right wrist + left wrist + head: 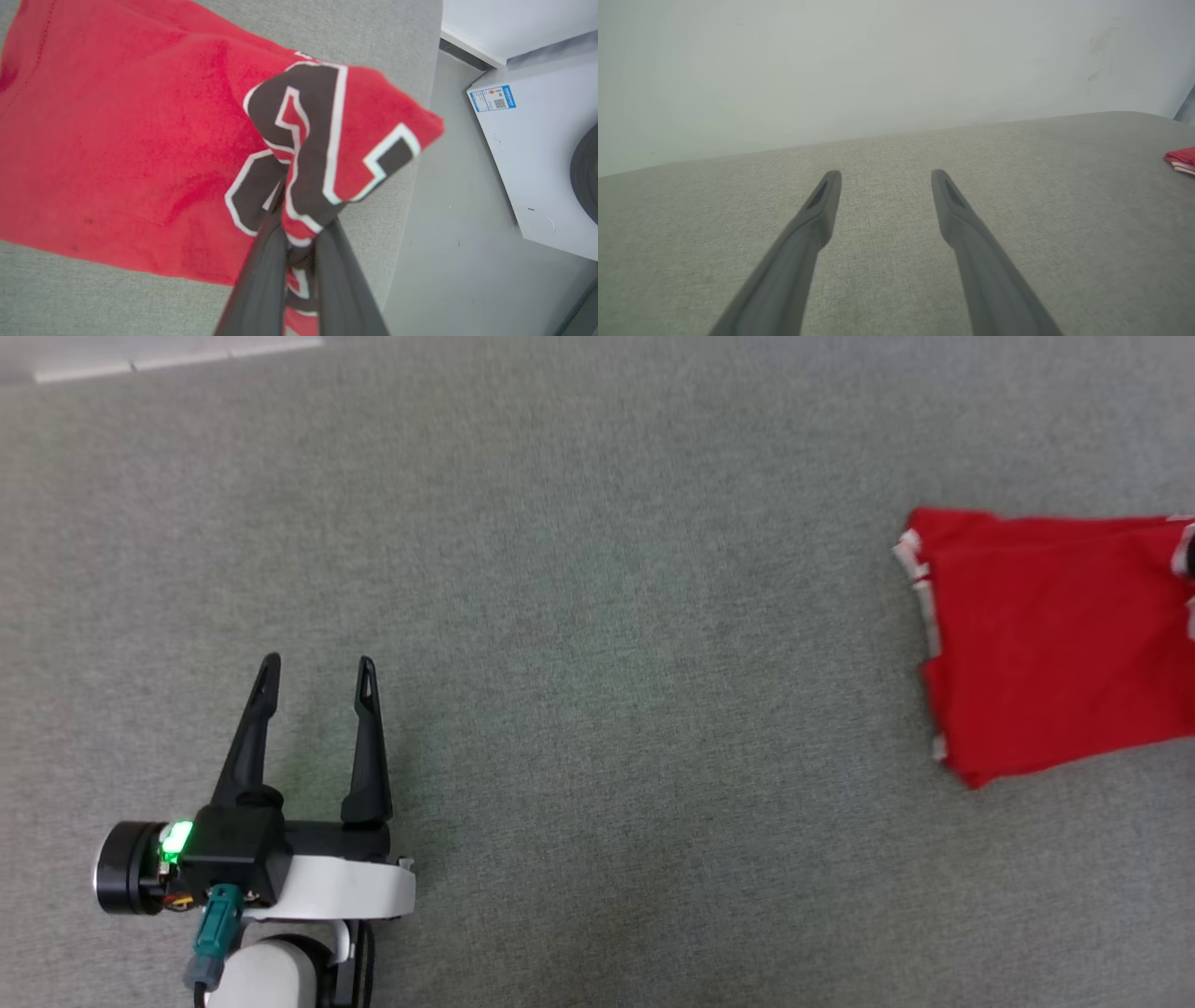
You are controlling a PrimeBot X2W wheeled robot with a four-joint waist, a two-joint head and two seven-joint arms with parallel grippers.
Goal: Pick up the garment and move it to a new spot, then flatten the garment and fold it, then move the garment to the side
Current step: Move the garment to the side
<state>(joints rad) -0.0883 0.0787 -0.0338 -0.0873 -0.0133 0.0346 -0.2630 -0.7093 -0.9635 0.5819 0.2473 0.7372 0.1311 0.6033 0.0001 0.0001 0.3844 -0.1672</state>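
Toward the far right of the head view, the garment (1055, 644) lay on the grey worktop (597, 616) as a flat red slab with white trim along its left edge. It ran off the picture's right side, its long axis going roughly left to right. The left hand (318, 661) sat at the near left, well apart from the cloth, its two dark fingers spread wide with nothing between them. Along the left wrist view, that left hand (886, 173) pointed over bare grey fabric toward a pale wall. A red corner of the garment (1182, 158) showed at the right edge, so the cloth lay well off to that hand's right. Down the right wrist view, the right hand (301, 228) was clamped on a bunched fold of the garment (117, 140) that bore the black, white-outlined lettering (303, 116). This was close to the worktop's edge, with the grey floor (444, 233) and a white cabinet (537, 140) beyond, and the rest of the red cloth spread away across the worktop. Judging by this, the right arm was the one placed to drag the garment aside, and the left was too distant to help.
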